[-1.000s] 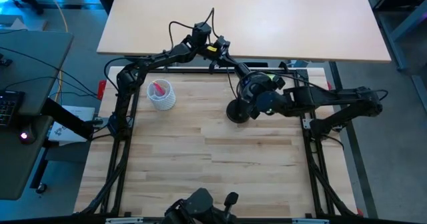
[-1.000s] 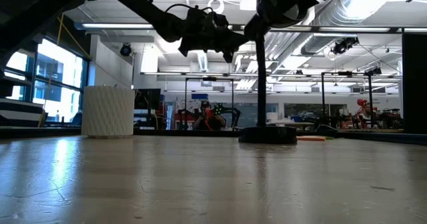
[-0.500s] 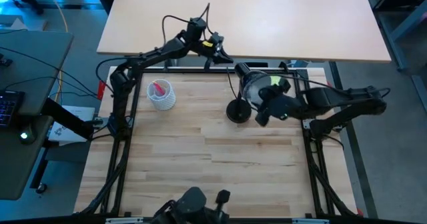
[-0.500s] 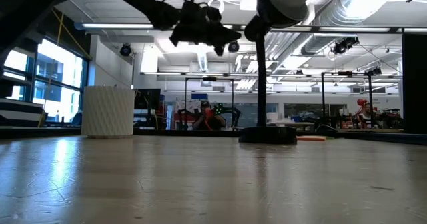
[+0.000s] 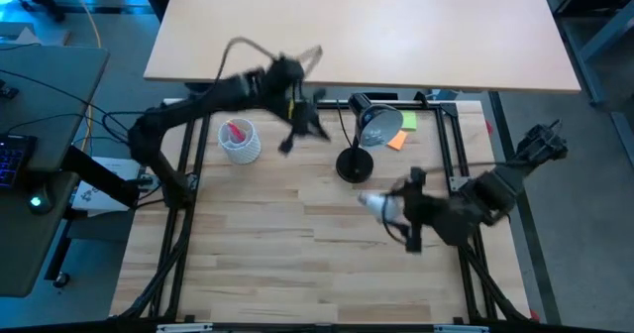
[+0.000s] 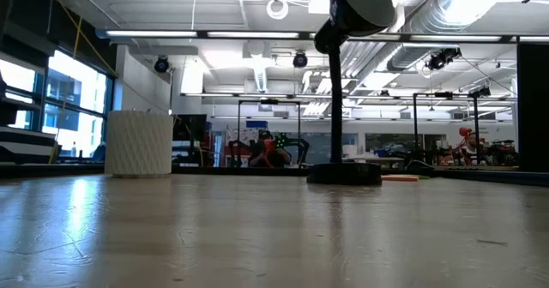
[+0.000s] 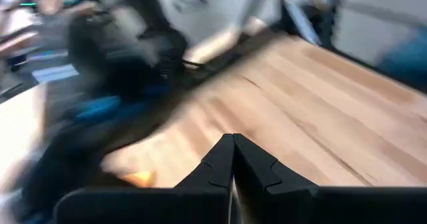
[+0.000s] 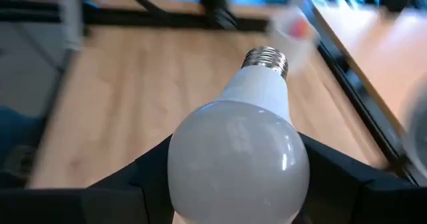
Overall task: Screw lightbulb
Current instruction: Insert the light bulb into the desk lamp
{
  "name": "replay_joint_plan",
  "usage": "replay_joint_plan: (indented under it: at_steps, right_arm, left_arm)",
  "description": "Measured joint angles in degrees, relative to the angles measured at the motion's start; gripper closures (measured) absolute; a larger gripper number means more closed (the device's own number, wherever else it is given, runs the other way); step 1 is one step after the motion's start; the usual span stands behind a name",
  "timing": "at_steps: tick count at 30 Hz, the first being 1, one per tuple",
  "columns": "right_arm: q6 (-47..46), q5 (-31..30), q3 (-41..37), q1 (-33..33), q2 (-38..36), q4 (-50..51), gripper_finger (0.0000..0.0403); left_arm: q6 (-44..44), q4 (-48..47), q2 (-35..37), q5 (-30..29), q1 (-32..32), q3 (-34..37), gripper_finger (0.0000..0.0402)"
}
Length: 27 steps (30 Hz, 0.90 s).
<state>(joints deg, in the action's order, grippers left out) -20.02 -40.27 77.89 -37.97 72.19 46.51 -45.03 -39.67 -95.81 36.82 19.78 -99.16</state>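
The lightbulb [image 8: 237,154] sits clamped in the right gripper [image 5: 381,205], fingers spread around its white globe, screw base pointing away, above the wooden table [image 5: 297,244] in front of the black desk lamp [image 5: 359,147]. The left gripper [image 7: 232,159], fingers pressed together and empty, hangs near the white cup [image 5: 239,141].

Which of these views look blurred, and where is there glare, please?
Left wrist view: heavily smeared, only the shut left fingers sharp. Right wrist view: lightbulb crisp, background soft. High view: both arms streaked. Low view: sharp, window glare on the table.
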Motion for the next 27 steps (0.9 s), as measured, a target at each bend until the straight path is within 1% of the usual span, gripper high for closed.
replay_joint_plan:
  at_steps: [3, 4, 6, 8, 10, 11, 13, 14, 16, 18, 19, 20, 21, 23, 27]
  right_arm:
    - [3.54, -0.35, 0.0, -3.31, 1.16, -7.17, 0.0162]
    - [4.8, -0.42, 0.0, -4.25, 1.81, -8.68, 0.0162]
    - [6.3, -0.29, 0.0, -5.87, 2.93, -9.75, 0.0162]
    - [6.02, -0.16, -0.78, -6.52, 3.53, -10.6, 0.0162]
    - [5.69, 0.47, -4.36, -6.25, 3.36, -14.77, 0.0162]
    - [5.87, 0.47, -7.2, -5.68, 3.31, -18.71, 0.0162]
    - [7.18, 1.23, -13.94, -4.36, 3.37, -28.52, 0.0162]
    - [7.97, 2.85, -17.47, -3.57, 3.43, -33.54, 0.0162]
    - [8.37, 8.6, -23.74, -1.48, 3.46, -43.9, 0.0162]
    - [8.0, 13.01, -28.69, 0.51, 3.46, -51.42, 0.0162]
    - [7.7, 15.01, -30.39, 1.51, 3.44, -54.33, 0.0162]
    - [7.14, 17.07, -31.66, 2.45, 3.46, -56.45, 0.0162]
    - [7.01, 19.01, -32.55, 3.38, 3.44, -57.88, 0.0162]
    - [7.03, 22.61, -33.81, 4.97, 3.35, -60.22, 0.0162]
    - [7.09, 30.76, -34.85, 9.66, 2.56, -60.88, 0.0162]
  left_arm:
    - [-1.4, 0.95, 2.74, -8.55, -9.35, 3.87, 0.04]
    - [-1.38, 1.94, 3.57, -10.46, -12.5, 5.68, 0.0401]
    - [-0.78, 7.67, 5.26, -12.49, -18.54, 10.26, 0.0401]
    - [2.64, 17.28, 6.75, -14.38, -23.79, 15.93, 0.0401]
    - [7.64, 29.06, 7.94, -18.33, -28.24, 22.54, 0.0401]
    - [9.74, 34.9, 8.48, -21.61, -30.07, 26.26, 0.0401]
    - [13.18, 47.52, 8.8, -30.64, -33.47, 33.83, 0.0401]
    - [14.51, 54.03, 8.73, -35.99, -34.86, 37.42, 0.0401]
    - [16.66, 65.91, 8.48, -44.97, -36.85, 43.77, 0.0401]
    - [18.21, 78.11, 8.22, -50.77, -37.93, 48.29, 0.0401]
    - [19.07, 81.95, 8.31, -52.54, -38.39, 50.05, 0.0399]
    - [20.15, 83.66, 8.37, -53.34, -38.68, 51.19, 0.0394]
    - [20.99, 82.69, 8.76, -53.56, -38.83, 51.64, 0.0387]
    - [22.26, 75.27, 10.03, -53.53, -39.03, 51.1, 0.0368]
    - [23.93, 57.79, 11.25, -50.16, -38.12, 46.11, 0.0312]
